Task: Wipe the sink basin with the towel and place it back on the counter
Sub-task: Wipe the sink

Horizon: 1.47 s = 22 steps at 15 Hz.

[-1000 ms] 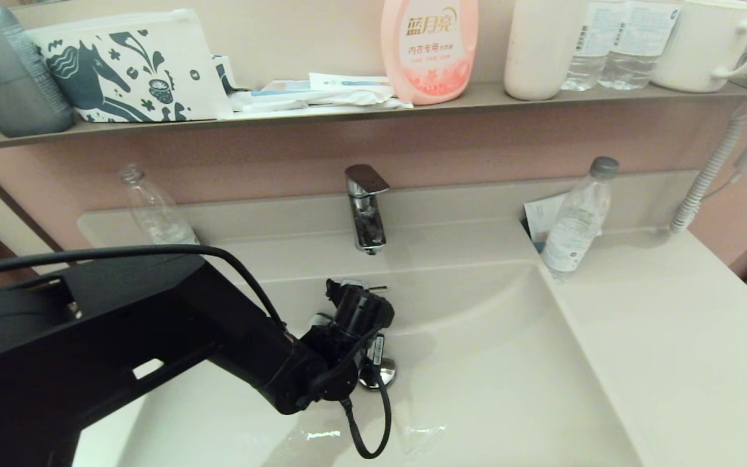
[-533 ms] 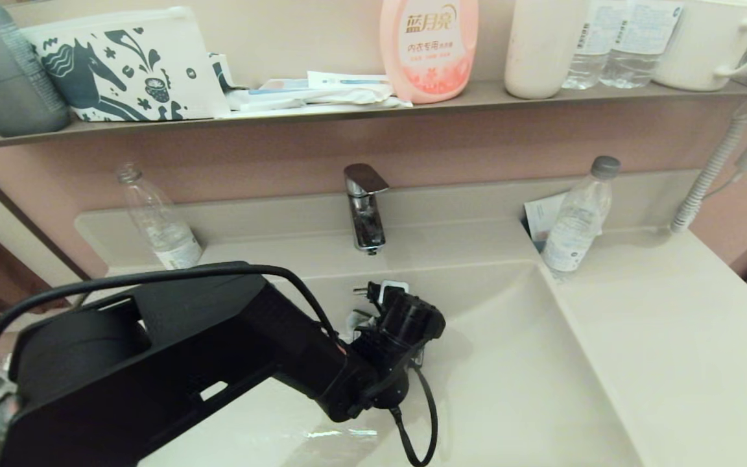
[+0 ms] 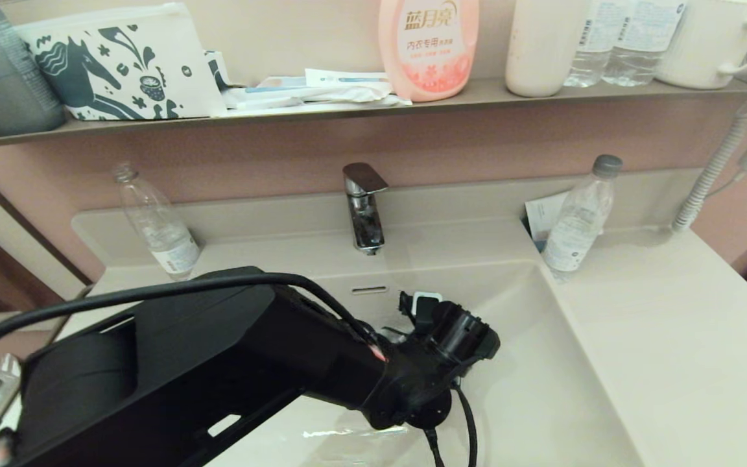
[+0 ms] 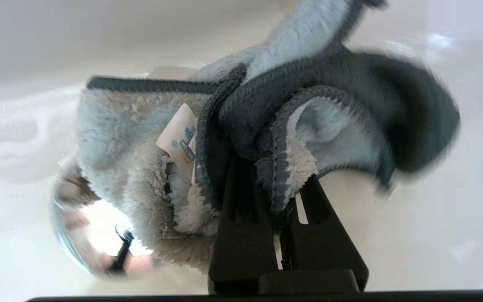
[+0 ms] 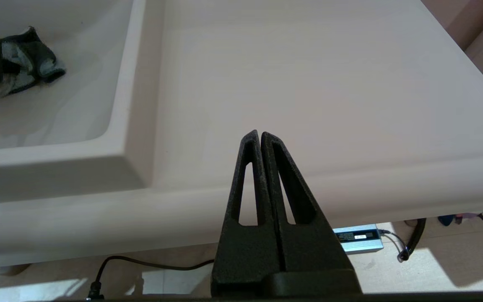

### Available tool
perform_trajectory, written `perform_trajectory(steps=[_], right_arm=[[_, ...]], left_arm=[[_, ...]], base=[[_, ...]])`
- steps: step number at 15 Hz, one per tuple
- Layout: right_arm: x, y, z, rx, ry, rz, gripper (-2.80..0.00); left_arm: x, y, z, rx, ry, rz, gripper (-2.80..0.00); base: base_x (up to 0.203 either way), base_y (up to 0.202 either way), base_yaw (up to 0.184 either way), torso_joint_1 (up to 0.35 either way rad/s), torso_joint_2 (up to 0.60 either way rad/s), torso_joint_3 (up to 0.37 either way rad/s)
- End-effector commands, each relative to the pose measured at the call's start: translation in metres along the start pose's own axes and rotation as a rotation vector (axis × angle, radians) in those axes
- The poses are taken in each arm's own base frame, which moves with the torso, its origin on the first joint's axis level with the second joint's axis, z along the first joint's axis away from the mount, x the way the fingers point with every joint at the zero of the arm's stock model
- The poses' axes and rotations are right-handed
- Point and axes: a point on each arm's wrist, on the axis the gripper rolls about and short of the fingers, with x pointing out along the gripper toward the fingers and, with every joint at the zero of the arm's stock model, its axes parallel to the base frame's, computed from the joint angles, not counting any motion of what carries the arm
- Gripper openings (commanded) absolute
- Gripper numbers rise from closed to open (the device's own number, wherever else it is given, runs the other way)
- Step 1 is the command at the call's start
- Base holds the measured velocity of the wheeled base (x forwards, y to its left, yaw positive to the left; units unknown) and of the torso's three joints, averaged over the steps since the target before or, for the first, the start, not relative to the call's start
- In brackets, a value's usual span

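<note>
Down inside the sink basin (image 3: 529, 389), the left gripper (image 4: 285, 191) has its fingers pinched tight on the towel (image 4: 233, 126), a fluffy cloth with a light grey-blue face, dark charcoal edging and a small white tag printed in blue that is too small to read; the cloth bunches against the glossy basin floor just beside the round chrome drain plug (image 4: 86, 235). Seen from the head, the left arm reaches across the bowl toward its right half, hiding the towel beneath the wrist. Off to the right, the right gripper (image 5: 260, 138) hangs with its fingers pressed together and nothing between them, over the near edge of the counter (image 5: 308, 84). Farther out, a chrome faucet (image 3: 364, 207) stands at the far rim, with a clear uncapped bottle (image 3: 153, 224) to its left and a grey-capped water bottle (image 3: 578, 217) on the right. On the wall shelf (image 3: 477, 97) a pink detergent bottle (image 3: 428, 45) reads 蓝月亮 and 内衣专用, near a horse-printed pouch (image 3: 120, 65).
</note>
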Motion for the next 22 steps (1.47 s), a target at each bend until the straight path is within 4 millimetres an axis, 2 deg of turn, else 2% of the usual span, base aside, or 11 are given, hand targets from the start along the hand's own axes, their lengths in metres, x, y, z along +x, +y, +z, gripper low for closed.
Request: perform_trajectory(steps=[1,5,8,13,18,19,22], right_arm=[[0.000,0.000,0.000,0.000,0.002,0.001,-2.80],[0.000,0.000,0.000,0.000,0.002,0.001,-2.80],[0.000,0.000,0.000,0.000,0.002,0.001,-2.80],[0.000,0.000,0.000,0.000,0.002,0.000,-2.80],[0.000,0.000,0.000,0.000,0.002,0.000,-2.80],[0.000,0.000,0.000,0.000,0.002,0.001,-2.80],[0.000,0.000,0.000,0.000,0.002,0.001,-2.80]], left_arm=[[-0.015,-0.004,-0.001,0.005,0.004,-0.013,-2.80],[-0.029,-0.001,-0.025,0.008,0.132,0.008,-2.80],[-0.031,0.015,-0.047,0.029,0.192,0.049,-2.80],[-0.039,0.079,-0.050,0.016,0.252,0.097,-2.80],[-0.054,0.139,-0.052,0.048,0.234,0.146,-2.80],[-0.050,0.152,-0.048,0.044,0.223,0.165,-2.80],[-0.018,0.191,-0.029,-0.036,0.093,0.192,-2.80]], base=[[0.000,0.000,0.000,0.000,0.00,0.000],[0.000,0.000,0.000,0.000,0.00,0.000],[0.000,0.000,0.000,0.000,0.00,0.000],[0.000,0.000,0.000,0.000,0.00,0.000],[0.000,0.000,0.000,0.000,0.00,0.000],[0.000,0.000,0.000,0.000,0.00,0.000],[0.000,0.000,0.000,0.000,0.00,0.000]])
